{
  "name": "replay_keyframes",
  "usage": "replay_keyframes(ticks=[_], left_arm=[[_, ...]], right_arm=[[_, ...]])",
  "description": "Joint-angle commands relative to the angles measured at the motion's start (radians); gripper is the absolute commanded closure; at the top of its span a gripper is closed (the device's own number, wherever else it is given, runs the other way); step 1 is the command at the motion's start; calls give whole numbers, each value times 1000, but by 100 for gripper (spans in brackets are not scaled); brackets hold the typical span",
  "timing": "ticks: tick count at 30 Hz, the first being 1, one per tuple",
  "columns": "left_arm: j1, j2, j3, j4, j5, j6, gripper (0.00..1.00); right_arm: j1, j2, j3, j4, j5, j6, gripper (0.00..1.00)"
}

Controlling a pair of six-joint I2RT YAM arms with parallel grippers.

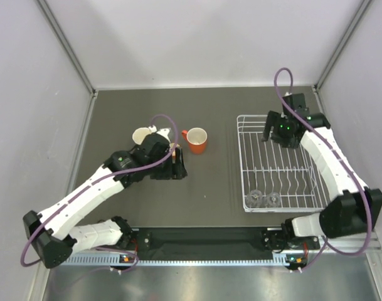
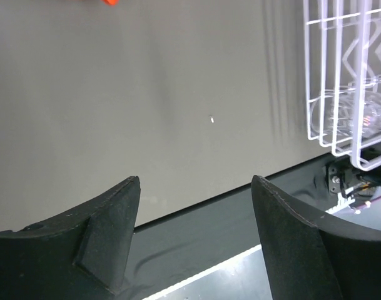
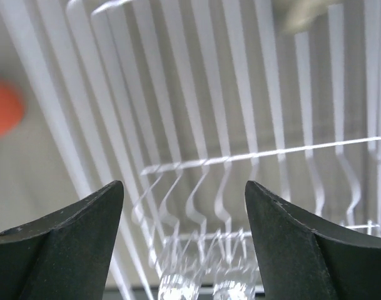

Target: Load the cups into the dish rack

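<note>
Fingers of the left gripper [image 2: 196, 181] stand apart with nothing between them, left of centre in the top view, just beside the beige mug [image 1: 141, 135] and near the orange mug [image 1: 197, 139]. The right gripper [image 3: 184, 184], likewise spread and empty, hangs over the upper end of the dish rack [image 1: 240, 157]. Two clear glasses [image 1: 255, 199] sit at its lower end.

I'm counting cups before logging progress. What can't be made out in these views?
Beige mug: top view, left arm covers part of it.
Orange mug: left wrist view, cut by the top edge; right wrist view, just a blur.
Clear glasses: right wrist view, cut by the bottom edge.
</note>
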Motion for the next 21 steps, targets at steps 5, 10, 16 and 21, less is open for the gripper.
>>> replay_keyframes(ticks=[5, 10, 16, 21], left_arm=[[4, 152, 40, 94, -75, -45, 29], [7, 251, 84, 191, -149, 7, 41], [12, 426, 217, 175, -293, 80, 51], [33, 514, 260, 231, -278, 169, 57]], right_arm=[[150, -265, -66, -163, -181, -45, 21], [159, -405, -99, -261, -240, -94, 21], [162, -522, -76, -352, -266, -103, 19], [160, -578, -71, -360, -318, -66, 19]])
